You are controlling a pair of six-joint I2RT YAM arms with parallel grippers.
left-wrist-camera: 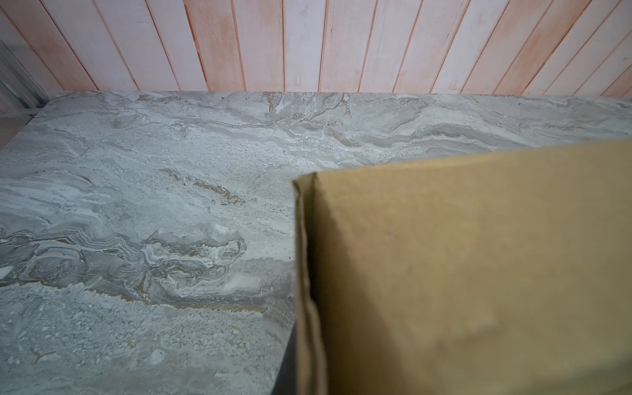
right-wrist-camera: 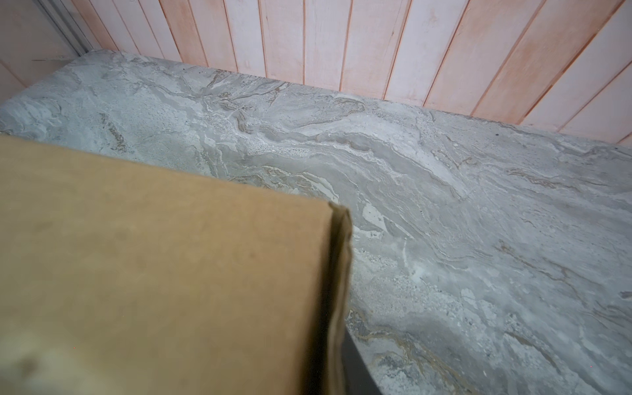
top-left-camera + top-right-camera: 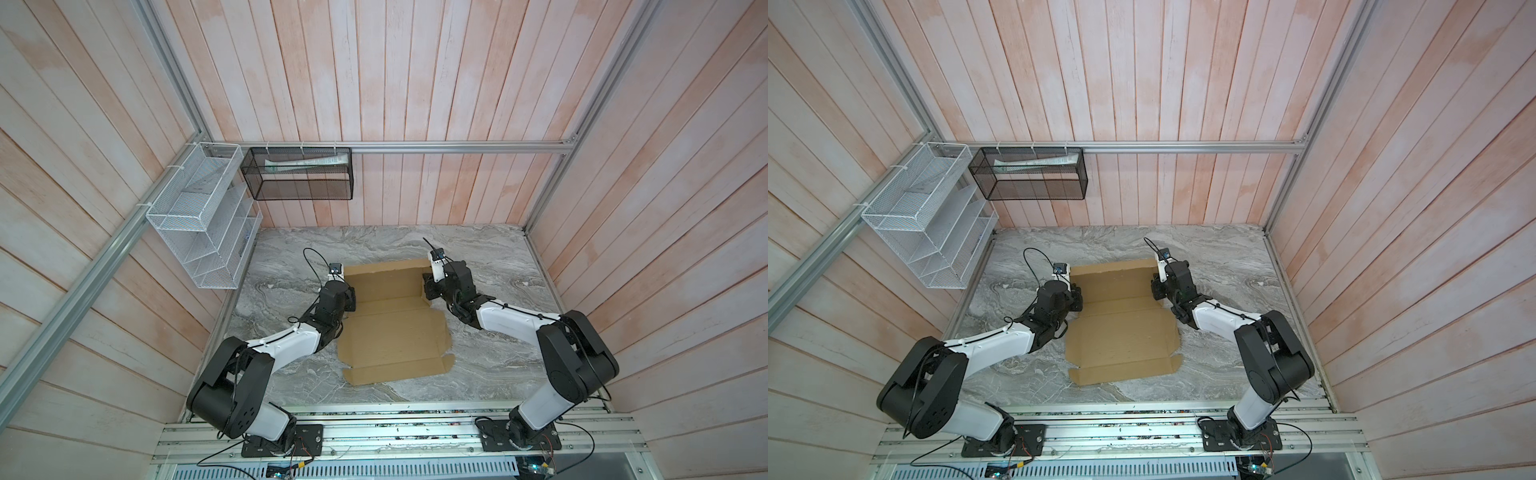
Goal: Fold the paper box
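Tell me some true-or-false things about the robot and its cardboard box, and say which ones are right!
1. The box lies on a grey table. True.
2. The box is folded shut. False: it is open, and its near flaps lie flat.
3. The left gripper and the right gripper are at opposite sides of the box. True.
4. The black basket is empty. False: a white thing lies in it.
5. The white rack stands on the table. False: it hangs on the wall.
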